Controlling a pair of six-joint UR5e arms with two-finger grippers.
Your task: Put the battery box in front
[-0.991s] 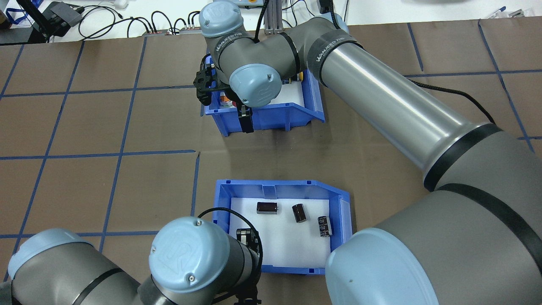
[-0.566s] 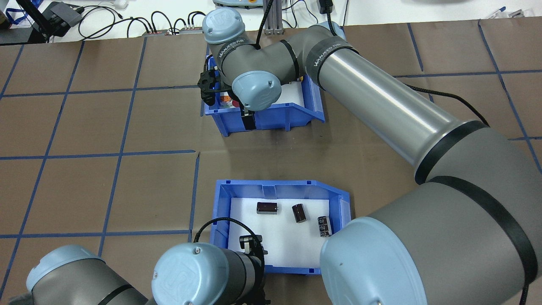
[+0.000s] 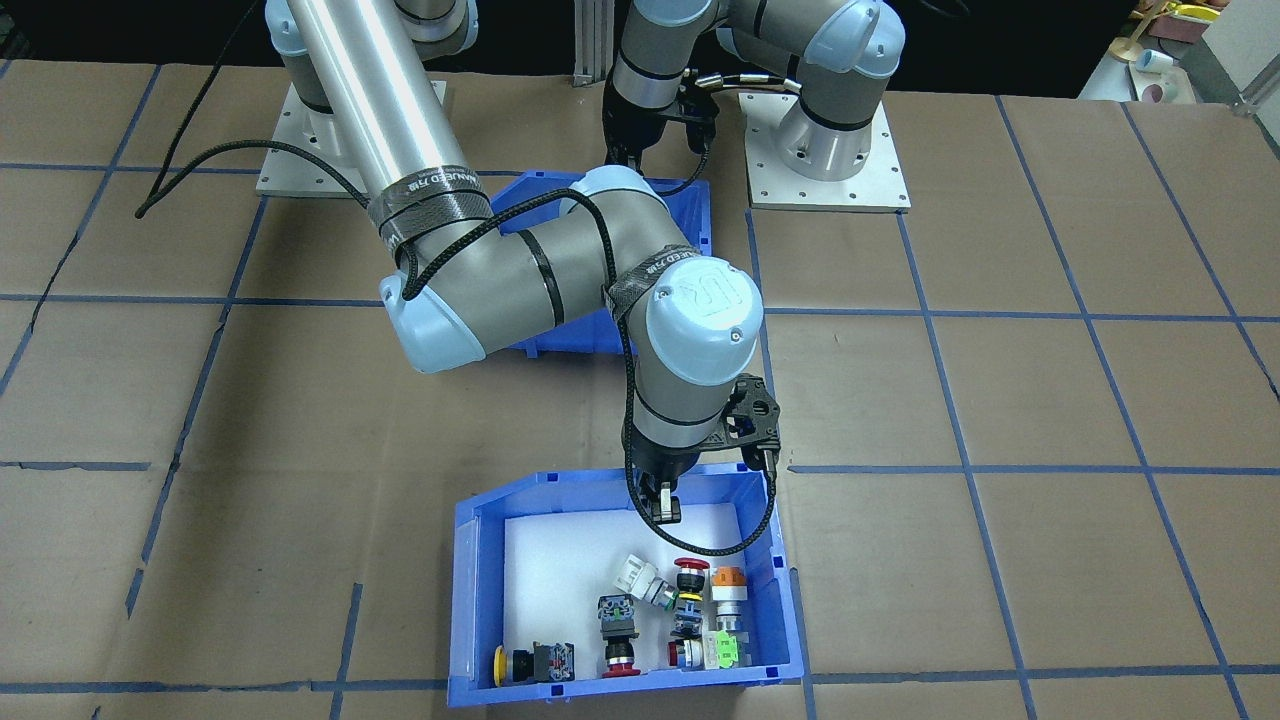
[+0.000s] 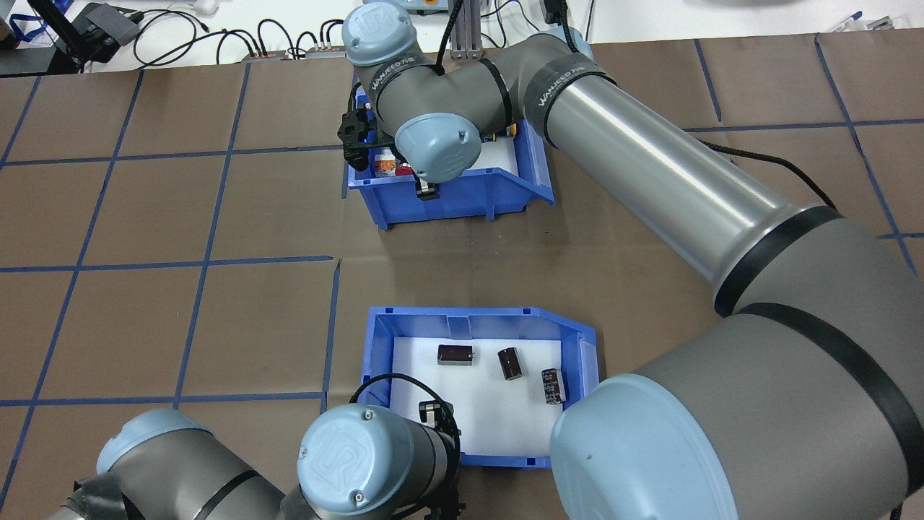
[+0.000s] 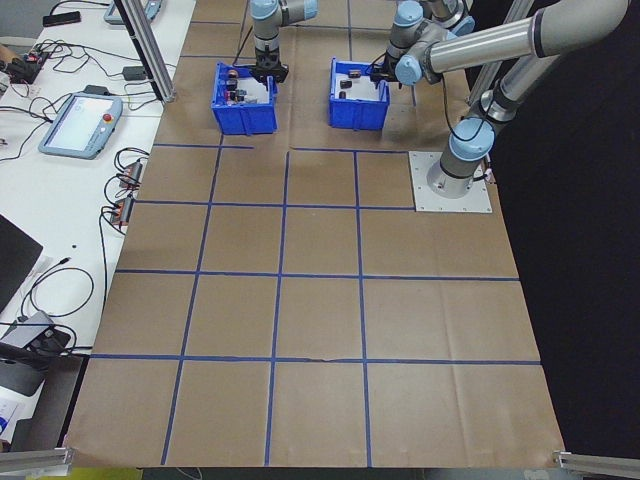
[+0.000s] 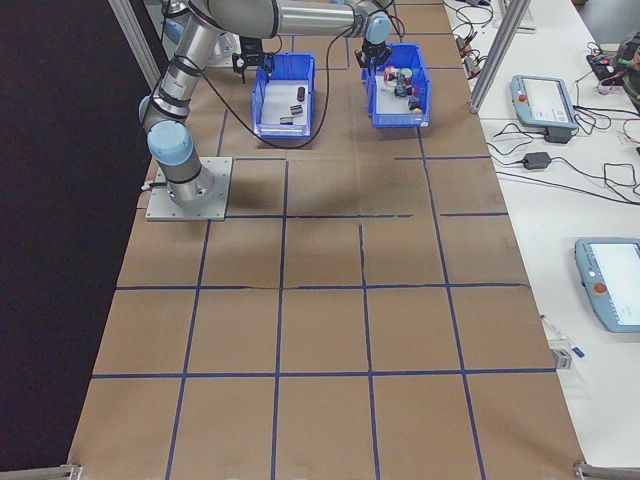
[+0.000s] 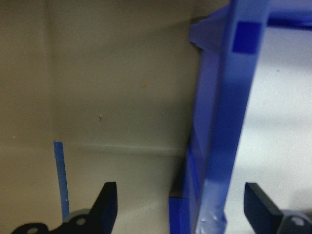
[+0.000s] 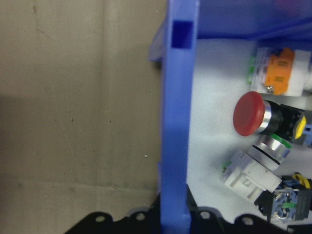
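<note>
Left pincer (image 7: pixel 178 207) has lowered over the battery box (image 4: pixel 462 321) wall (smooth blue plastic).

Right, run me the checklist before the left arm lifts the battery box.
1. Left end effector straddles the battery box wall: ok, one finger on each side.
2. Left grip closed on that wall: not ok, jaws open with gaps on both sides.
3. Three batteries inside the box: ok, lying loose on the white liner.
4. Right end effector at the switch bin wall: ok.
5. Right grip closed: ok.
6. Spot ahead of the battery box free: not ok, the switch bin sits there.
</note>
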